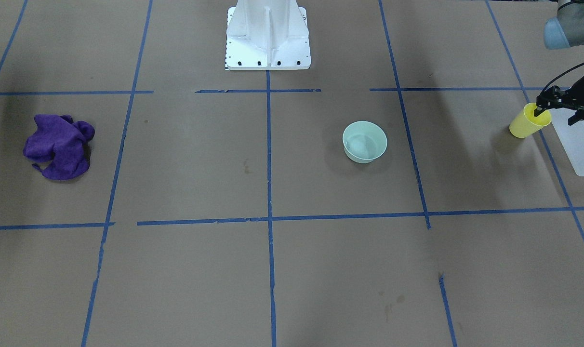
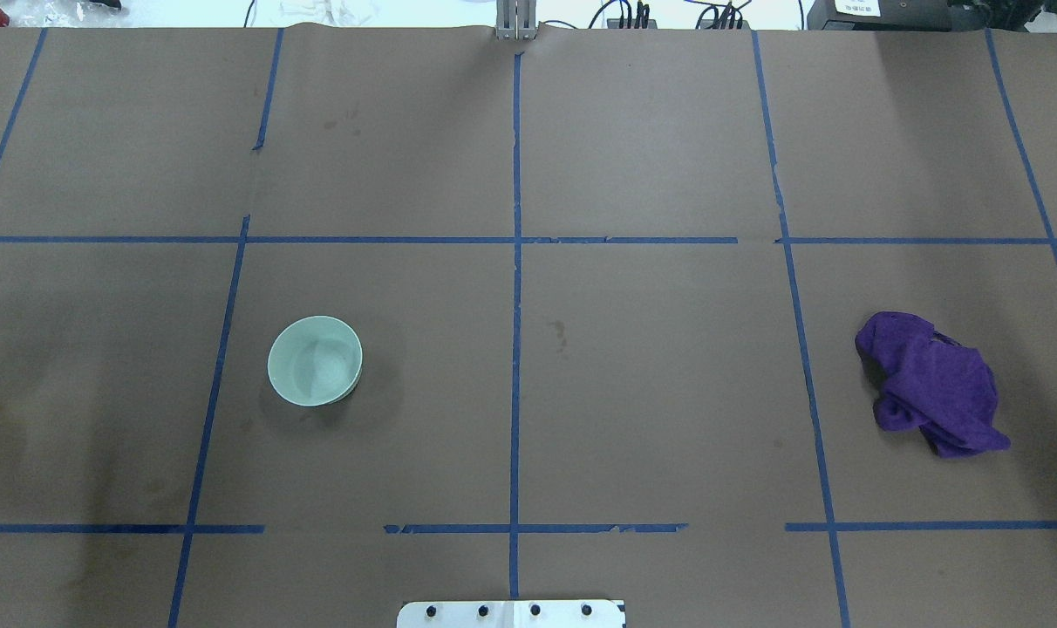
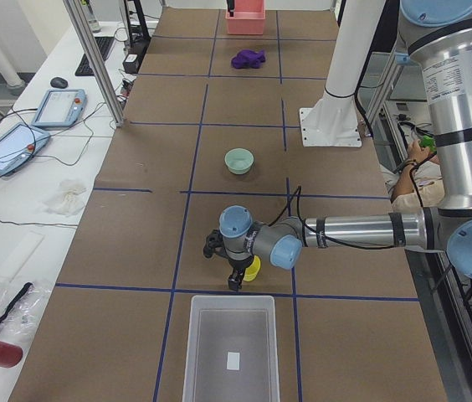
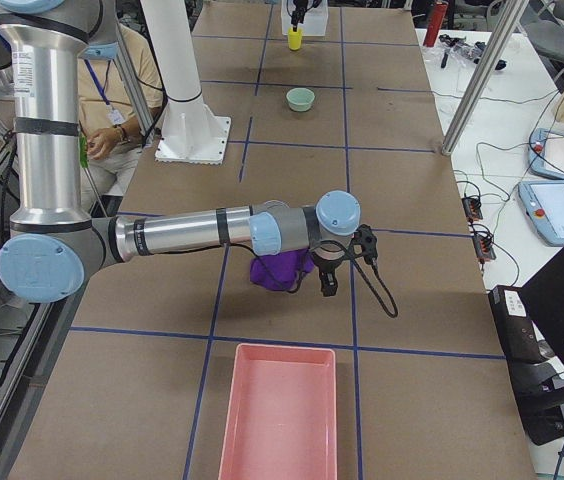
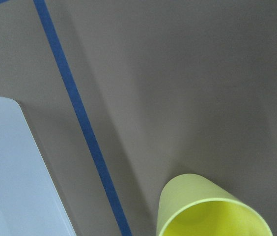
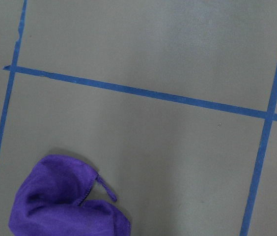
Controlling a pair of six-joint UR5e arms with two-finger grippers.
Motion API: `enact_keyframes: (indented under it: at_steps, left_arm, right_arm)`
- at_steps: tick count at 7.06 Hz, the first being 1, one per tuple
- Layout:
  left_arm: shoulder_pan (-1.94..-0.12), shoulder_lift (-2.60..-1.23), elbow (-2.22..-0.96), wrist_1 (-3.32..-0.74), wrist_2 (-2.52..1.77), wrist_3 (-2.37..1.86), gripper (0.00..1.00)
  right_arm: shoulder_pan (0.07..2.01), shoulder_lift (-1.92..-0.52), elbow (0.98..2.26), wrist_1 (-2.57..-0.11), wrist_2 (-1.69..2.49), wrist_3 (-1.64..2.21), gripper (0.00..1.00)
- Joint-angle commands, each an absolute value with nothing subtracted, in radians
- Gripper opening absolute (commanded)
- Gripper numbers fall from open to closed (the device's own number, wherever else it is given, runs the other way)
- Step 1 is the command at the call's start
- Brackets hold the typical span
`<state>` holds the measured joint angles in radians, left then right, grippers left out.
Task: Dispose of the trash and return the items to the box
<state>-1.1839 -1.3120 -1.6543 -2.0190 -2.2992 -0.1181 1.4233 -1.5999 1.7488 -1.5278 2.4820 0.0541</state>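
The yellow cup (image 1: 527, 123) stands on the table, beside the frosted white box (image 1: 581, 144). My left gripper (image 1: 542, 110) is open at the cup's rim, one finger inside it. The left wrist view shows the cup (image 5: 212, 211) at the bottom and the box's corner (image 5: 11, 172) at the left. The mint-green bowl (image 1: 364, 141) sits upright and empty mid-table; it also shows in the overhead view (image 2: 315, 360). My right gripper (image 4: 327, 280) hovers over the purple cloth (image 4: 277, 272); I cannot tell whether it is open or shut.
The purple cloth (image 1: 58, 147) lies crumpled at the robot's right. A pink tray (image 4: 280, 415) stands at the table end beyond it. The white pedestal (image 1: 268, 36) stands at the robot's edge. Blue tape lines grid the brown table.
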Motion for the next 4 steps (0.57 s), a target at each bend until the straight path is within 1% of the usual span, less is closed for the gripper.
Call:
enact_keyframes:
  at_steps: [1,2,3,4]
  left_arm:
    - [-1.161,-1.316,-1.605,-2.072,-2.299,-0.120,0.91]
    - [-1.157,-1.322,-1.586,-2.100,-2.304,-0.129,0.55]
    - [-1.155,-1.331,-1.588,-2.100,-2.306,-0.129,0.01]
    - [-1.155,-1.331,-1.589,-2.100,-2.306,-0.129,0.00]
  right_arm:
    - [1.422,-1.600,1.746,-1.528,2.482,0.055,1.00]
    - [1.422,-1.600,1.746,-1.528,2.482,0.055,1.00]
    - [1.422,-1.600,1.746,-1.528,2.482,0.055,1.00]
    - [1.422,-1.598,1.746,-1.528,2.483,0.055,1.00]
